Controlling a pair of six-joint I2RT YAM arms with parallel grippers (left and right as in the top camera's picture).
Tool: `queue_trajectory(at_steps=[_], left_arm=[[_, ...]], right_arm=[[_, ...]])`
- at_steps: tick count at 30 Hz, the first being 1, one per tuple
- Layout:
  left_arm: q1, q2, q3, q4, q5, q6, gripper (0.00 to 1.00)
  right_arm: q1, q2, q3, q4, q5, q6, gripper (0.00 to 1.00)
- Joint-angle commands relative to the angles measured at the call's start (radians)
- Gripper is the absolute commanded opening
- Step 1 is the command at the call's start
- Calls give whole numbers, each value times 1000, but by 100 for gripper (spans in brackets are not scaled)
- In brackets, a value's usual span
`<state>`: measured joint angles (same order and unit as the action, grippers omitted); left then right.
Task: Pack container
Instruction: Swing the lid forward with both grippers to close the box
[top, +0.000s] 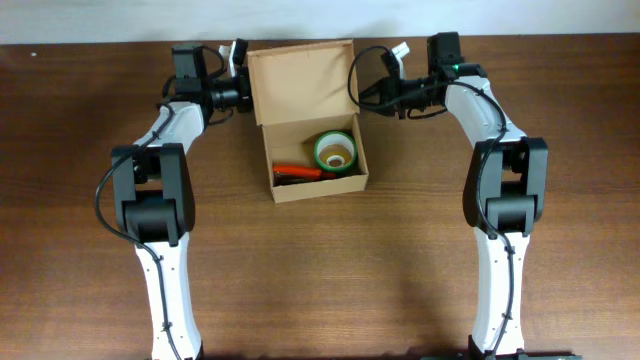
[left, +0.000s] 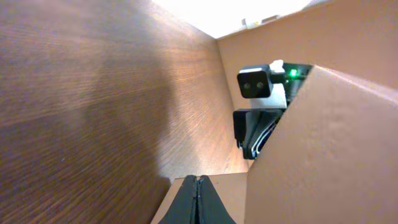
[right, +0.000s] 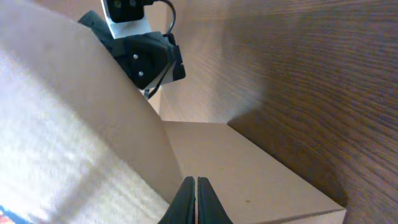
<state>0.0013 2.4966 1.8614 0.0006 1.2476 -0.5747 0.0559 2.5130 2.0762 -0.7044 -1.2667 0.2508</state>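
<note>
The container (top: 318, 187), a brown cardboard box, stands open at the table's middle back with its lid (top: 300, 80) raised behind it. Inside lie a green tape roll (top: 336, 150) and a red and black tool (top: 295, 172). My left gripper (top: 244, 94) is at the lid's left side tab; in the left wrist view it (left: 197, 181) is shut, tips against the tab (left: 233, 194). My right gripper (top: 359, 97) is at the lid's right side tab; in the right wrist view it (right: 196, 182) is shut, tips against that tab (right: 255, 171).
The brown wooden table (top: 560, 200) stretches around the box. Each wrist view shows the other arm's wrist camera beyond the lid, in the left wrist view (left: 261, 84) and in the right wrist view (right: 140, 50). The arm bases stand at the front edge.
</note>
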Motion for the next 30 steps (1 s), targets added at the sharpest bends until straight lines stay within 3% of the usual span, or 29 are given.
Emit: queue_trajectory(at_steps=[1,4,12,24,30], left_arm=[[-21,-41,23,-12,27,67,2],[-25,-72,23,-98,-2,143,2],[-26,-200,26,-544,-203,523,2],[-46,-261,26,-703,-225,658,1],[-67,-264,26,-718,-248,668,2]], right_arm=[[10,-3,0,6,-69,-10,4],[10,-22,5,9,-69,-11,4],[11,-107,5,2,-32,-49,4],[44,-169,6,-202,82,-228,4],[48,-207,6,-284,177,-300,4]])
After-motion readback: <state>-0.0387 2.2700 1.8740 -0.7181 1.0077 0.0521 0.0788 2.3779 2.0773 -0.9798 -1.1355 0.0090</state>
